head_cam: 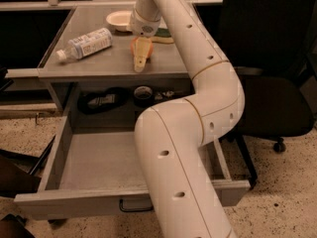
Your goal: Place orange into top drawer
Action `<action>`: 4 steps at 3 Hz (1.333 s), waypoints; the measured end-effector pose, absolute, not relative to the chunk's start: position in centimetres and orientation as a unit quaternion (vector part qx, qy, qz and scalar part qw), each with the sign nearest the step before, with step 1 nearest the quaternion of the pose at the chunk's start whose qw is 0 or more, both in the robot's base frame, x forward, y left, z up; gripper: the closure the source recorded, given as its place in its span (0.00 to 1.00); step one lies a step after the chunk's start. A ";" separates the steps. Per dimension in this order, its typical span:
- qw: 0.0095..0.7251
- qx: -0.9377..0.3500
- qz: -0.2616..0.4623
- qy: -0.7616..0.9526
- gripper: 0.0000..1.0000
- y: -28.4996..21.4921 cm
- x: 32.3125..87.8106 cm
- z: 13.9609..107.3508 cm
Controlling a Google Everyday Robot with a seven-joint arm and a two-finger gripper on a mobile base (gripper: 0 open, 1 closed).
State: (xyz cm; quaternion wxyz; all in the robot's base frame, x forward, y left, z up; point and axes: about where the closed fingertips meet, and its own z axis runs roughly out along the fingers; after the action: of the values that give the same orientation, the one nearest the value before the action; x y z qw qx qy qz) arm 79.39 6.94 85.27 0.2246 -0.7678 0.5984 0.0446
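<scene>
Gripper (pixel 140 63): low at tabletop (pixel 89 66) front, right at orange (pixel 132 46); grip you cannot tell.
Top drawer (pixel 69 205): you see it open, under tabletop.

Arm (pixel 208 98): white, jointed, rising from the bottom edge, well in front of the orange (pixel 133 46)
Elbow (pixel 223 90): bent, off to the right of the orange
Wrist (pixel 144 24): just above the orange, angled downward
Gripper (pixel 139 63): pointing down, right beside the orange
</scene>
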 end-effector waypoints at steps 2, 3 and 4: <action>0.204 -0.757 0.036 0.620 0.18 4.6 79.6 84.1; 0.204 -0.757 0.036 0.620 0.42 4.5 79.6 84.1; 0.204 -0.757 0.036 0.620 0.64 4.5 79.6 84.1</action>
State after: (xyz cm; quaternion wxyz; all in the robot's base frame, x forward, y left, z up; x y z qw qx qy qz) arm 79.63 4.54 84.13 0.2043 -0.7570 0.6197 0.0356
